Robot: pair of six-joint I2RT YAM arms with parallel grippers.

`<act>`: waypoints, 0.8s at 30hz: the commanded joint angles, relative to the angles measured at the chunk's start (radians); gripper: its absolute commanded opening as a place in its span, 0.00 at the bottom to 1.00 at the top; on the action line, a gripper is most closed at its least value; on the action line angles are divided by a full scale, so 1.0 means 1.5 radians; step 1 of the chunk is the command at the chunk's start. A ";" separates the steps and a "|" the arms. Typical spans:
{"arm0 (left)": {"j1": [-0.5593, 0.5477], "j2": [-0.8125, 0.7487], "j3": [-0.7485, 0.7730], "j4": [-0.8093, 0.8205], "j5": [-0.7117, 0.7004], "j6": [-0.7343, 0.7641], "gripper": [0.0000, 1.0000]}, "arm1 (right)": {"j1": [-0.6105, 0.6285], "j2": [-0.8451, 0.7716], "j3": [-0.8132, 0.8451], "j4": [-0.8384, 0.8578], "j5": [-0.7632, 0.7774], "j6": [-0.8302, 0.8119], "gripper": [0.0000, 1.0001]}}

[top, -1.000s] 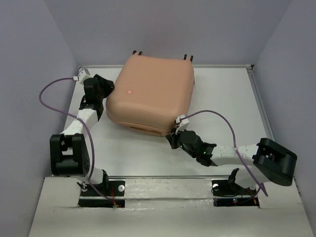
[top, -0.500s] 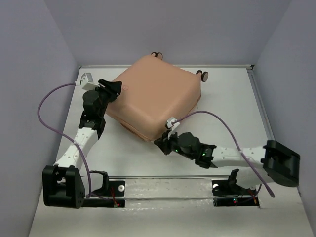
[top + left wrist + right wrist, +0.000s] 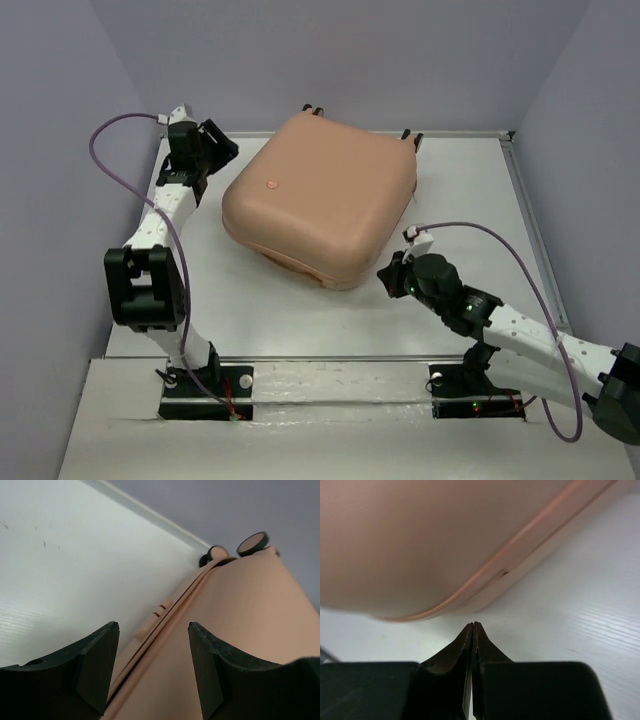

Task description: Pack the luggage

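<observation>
We see a white surface (image 3: 250, 300), and on its far half lies the luggage (image 3: 320, 195). It is a peach-pink hard shell, closed and flat on its broad side, turned at a slant. Its caster wheels (image 3: 252, 541) sit at the luggage's far edge, towards the back wall. The left arm (image 3: 150, 225) stands off the luggage's left side and reaches up beside the middle of that side. The right arm (image 3: 510, 325) lies off the luggage's near-right corner. The left pincer (image 3: 222, 150) hangs off the middle of that side with its fingers (image 3: 95, 665) set wide and nothing between them. In its wrist view the luggage's seam runs past the gap. The right pincer (image 3: 472, 626) points at the luggage's near-right edge, close to it but apart. Its two fingers are pressed together on nothing. A small reddish dot (image 3: 268, 184) marks the luggage's top shell, left of centre.
</observation>
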 commanded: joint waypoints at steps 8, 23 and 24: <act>-0.015 0.139 -0.022 -0.010 0.061 -0.003 0.68 | -0.348 0.274 0.175 0.051 -0.065 -0.069 0.07; -0.179 -0.179 -0.429 0.173 -0.029 -0.127 0.66 | -0.373 0.633 0.569 0.127 -0.481 -0.137 0.08; -0.199 -0.231 -0.445 0.168 -0.041 -0.132 0.66 | -0.373 0.662 0.594 0.106 -0.507 -0.140 0.10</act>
